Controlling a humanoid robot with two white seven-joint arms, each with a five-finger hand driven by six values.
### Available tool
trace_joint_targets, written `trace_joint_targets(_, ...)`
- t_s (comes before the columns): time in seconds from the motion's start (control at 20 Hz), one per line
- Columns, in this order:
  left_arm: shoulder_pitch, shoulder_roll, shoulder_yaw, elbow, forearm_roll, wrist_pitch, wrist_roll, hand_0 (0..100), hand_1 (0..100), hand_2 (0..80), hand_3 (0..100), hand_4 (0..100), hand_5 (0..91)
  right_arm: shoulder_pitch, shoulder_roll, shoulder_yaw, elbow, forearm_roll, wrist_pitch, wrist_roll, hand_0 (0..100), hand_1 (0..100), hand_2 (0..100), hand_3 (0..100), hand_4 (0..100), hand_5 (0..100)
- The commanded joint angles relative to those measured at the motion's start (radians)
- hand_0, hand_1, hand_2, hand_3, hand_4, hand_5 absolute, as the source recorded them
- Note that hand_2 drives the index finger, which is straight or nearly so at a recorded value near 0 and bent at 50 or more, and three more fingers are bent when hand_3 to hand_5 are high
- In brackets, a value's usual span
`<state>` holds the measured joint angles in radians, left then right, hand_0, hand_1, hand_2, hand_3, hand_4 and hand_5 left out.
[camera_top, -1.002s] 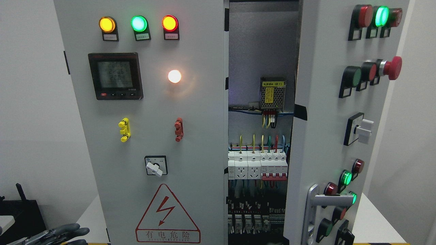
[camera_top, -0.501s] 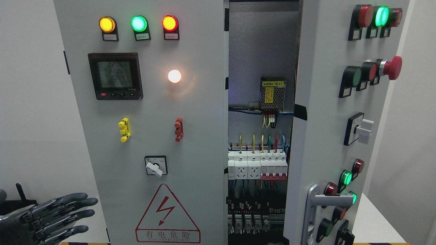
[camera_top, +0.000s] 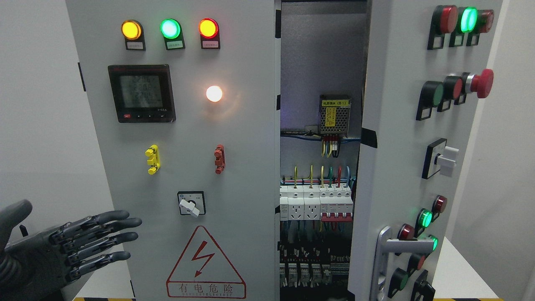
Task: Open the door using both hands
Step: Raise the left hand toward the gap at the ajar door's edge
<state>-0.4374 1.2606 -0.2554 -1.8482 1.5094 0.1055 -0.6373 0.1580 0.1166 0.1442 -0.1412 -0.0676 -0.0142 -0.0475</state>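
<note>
One hand in frame: my left hand (camera_top: 62,251), lower left, fingers (camera_top: 108,228) spread and flat, holding nothing; their tips overlap the outer edge of the left door (camera_top: 175,167), contact not certain. Right hand not visible. Right door (camera_top: 411,159) stands swung out at frame right, handle (camera_top: 393,251) at lower right; wiring (camera_top: 317,200) shows in the gap between. Left door looks shut. Judgement: its free edge lies at frame centre, so I should hook fingertips there, not at the hinge side. Open room: wall (camera_top: 37,125) close at left; dark gap at centre is clear.
</note>
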Motion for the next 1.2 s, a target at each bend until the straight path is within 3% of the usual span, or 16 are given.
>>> trace_joint_targets(0.0, -0.394, -0.217, -0.527, 0.132, -0.028, 0.040, 0.005, 0, 0, 0.0, 0, 3, 0.0, 0.000, 0.000, 0.000, 0.000, 0.000, 0.000, 0.000, 0, 0, 0, 0, 0, 0)
trace_joint_targets(0.25, -0.509, -0.326, -0.588, 0.150, -0.034, 0.063, 0.014, 0, 0, 0.0, 0, 3, 0.0, 0.000, 0.000, 0.000, 0.000, 0.000, 0.000, 0.000, 0, 0, 0, 0, 0, 0)
trace_joint_targets(0.45, -0.658, -0.432, -0.711, 0.210, -0.028, 0.079, 0.064, 0, 0, 0.0, 0, 3, 0.0, 0.000, 0.000, 0.000, 0.000, 0.000, 0.000, 0.000, 0, 0, 0, 0, 0, 0)
trace_joint_targets(0.65, -0.742, -0.526, -0.731, 0.254, -0.023, 0.082, 0.065, 0, 0, 0.0, 0, 3, 0.0, 0.000, 0.000, 0.000, 0.000, 0.000, 0.000, 0.000, 0, 0, 0, 0, 0, 0)
trace_joint_targets(1.15, -0.779, -0.719, -0.734, 0.317, -0.041, 0.140, 0.068, 0, 0, 0.0, 0, 3, 0.0, 0.000, 0.000, 0.000, 0.000, 0.000, 0.000, 0.000, 0, 0, 0, 0, 0, 0)
